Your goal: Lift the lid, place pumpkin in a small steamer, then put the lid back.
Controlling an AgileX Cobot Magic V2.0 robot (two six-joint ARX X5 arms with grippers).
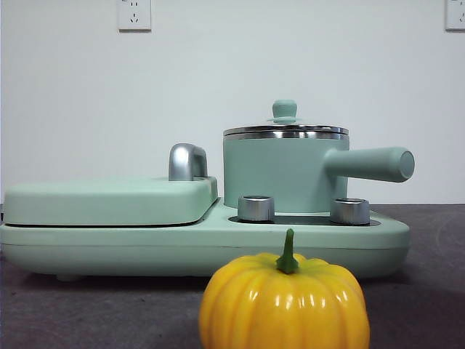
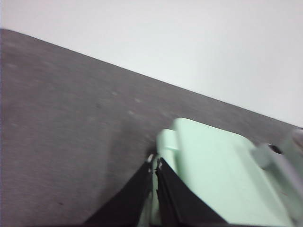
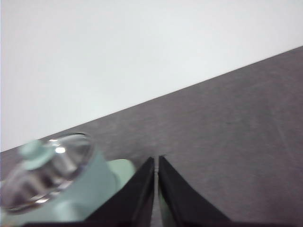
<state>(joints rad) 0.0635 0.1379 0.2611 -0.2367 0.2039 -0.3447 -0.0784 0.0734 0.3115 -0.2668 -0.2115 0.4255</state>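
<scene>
Glass lid (image 1: 285,129) on small steamer (image 1: 280,174), pumpkin (image 1: 285,302) on table, both pincers clenched.

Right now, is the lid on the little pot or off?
On. The lid sits flat on the pot, its shiny rim resting on the pot's rim.

We are counting one pumpkin (image 1: 284,302), one small steamer (image 1: 283,172), one lid (image 1: 285,126), two silver knobs (image 1: 256,208), two wall sockets (image 1: 134,14).
</scene>
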